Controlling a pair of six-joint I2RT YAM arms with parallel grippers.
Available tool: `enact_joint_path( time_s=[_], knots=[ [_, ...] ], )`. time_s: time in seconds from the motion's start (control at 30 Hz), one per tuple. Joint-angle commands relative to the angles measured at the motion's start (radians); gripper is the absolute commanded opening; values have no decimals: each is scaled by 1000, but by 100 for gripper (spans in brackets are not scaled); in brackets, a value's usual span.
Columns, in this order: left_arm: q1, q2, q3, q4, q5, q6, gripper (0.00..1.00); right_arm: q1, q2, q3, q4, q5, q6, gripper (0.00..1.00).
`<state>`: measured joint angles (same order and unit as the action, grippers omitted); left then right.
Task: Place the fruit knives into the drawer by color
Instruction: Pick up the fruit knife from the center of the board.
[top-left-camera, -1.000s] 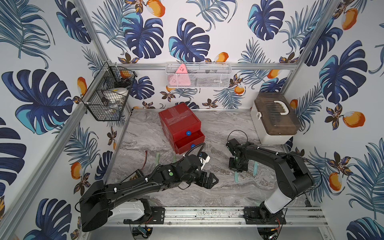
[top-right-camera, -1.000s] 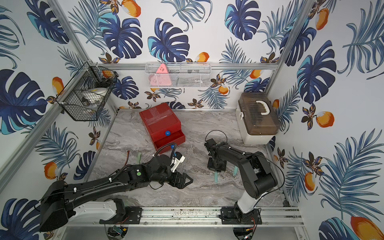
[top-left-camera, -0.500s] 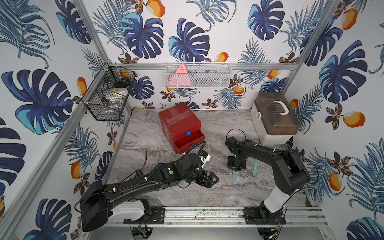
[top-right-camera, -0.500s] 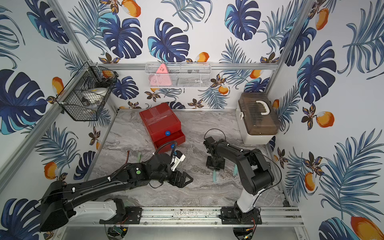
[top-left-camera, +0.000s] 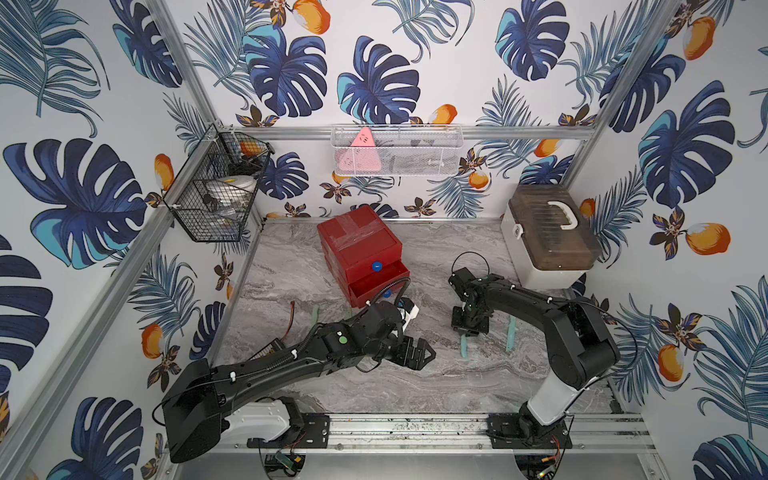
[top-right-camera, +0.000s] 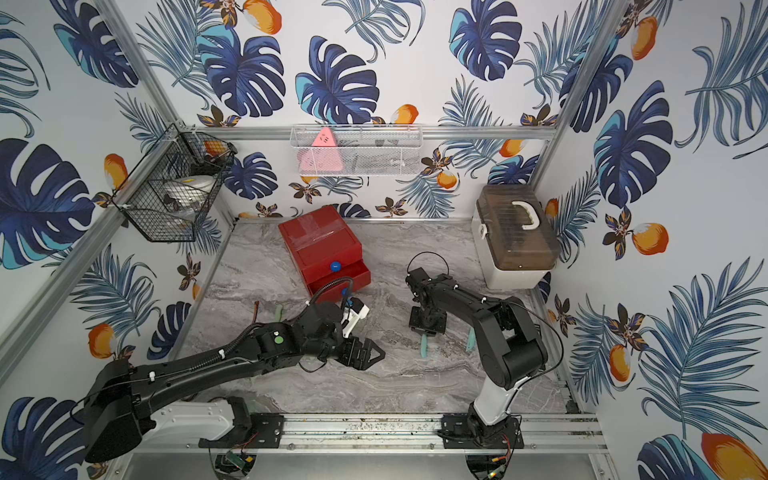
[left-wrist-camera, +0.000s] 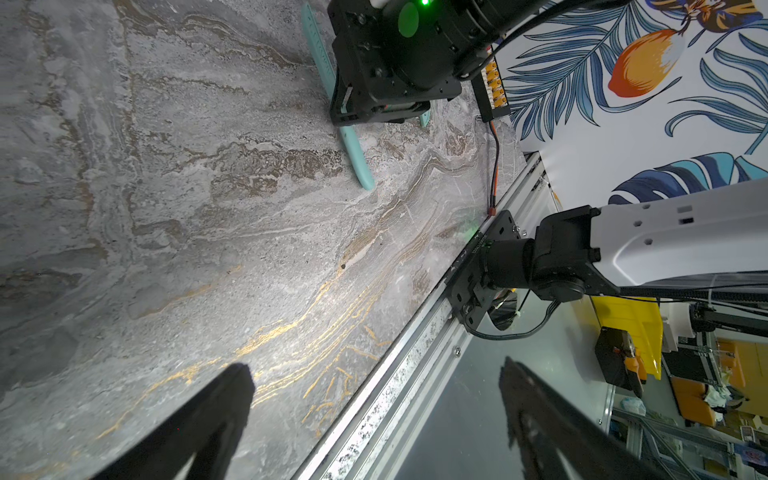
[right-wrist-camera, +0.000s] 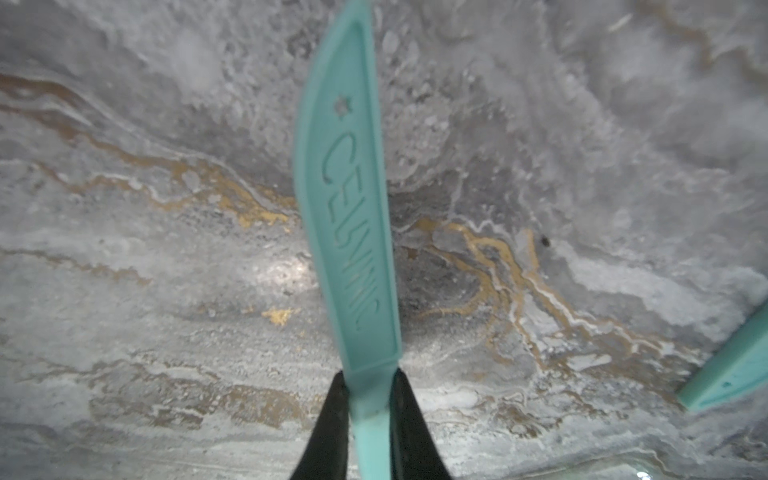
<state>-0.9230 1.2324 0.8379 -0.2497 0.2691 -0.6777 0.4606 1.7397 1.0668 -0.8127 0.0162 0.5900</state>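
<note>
Marble tabletop (top-left-camera: 457, 386); right fingers (right-wrist-camera: 328, 424) tight on a teal knife (right-wrist-camera: 349, 216), left fingers (left-wrist-camera: 199, 424) wide apart.

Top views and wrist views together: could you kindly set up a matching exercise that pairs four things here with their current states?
Things:
1. left gripper
2. right gripper
3. red drawer chest
4. white box with brown lid

States:
A. one drawer pulled out
B. shut on a teal knife
C. lid closed
D. open, holding nothing

Pairs: 1-D, 2-B, 3-A, 4-C
</note>
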Motion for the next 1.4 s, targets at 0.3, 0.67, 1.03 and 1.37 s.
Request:
enact_joint_path(
  time_s=[0.3,0.67,1.03,1.37],
  knots=[
    [14,3,-3,23,25,3,99,0,30,-46,82,-36,-36,41],
    [18,-13,-16,15,27,-2,99,0,34,-103,164,-82,-54,15],
    [37,-10,53,-60,4,37,99,-2,-1,-37,73,-63,-47,0],
    [157,45,259,-216,14,174,99,-20,-95,-36,55,-228,101,0]
  ],
)
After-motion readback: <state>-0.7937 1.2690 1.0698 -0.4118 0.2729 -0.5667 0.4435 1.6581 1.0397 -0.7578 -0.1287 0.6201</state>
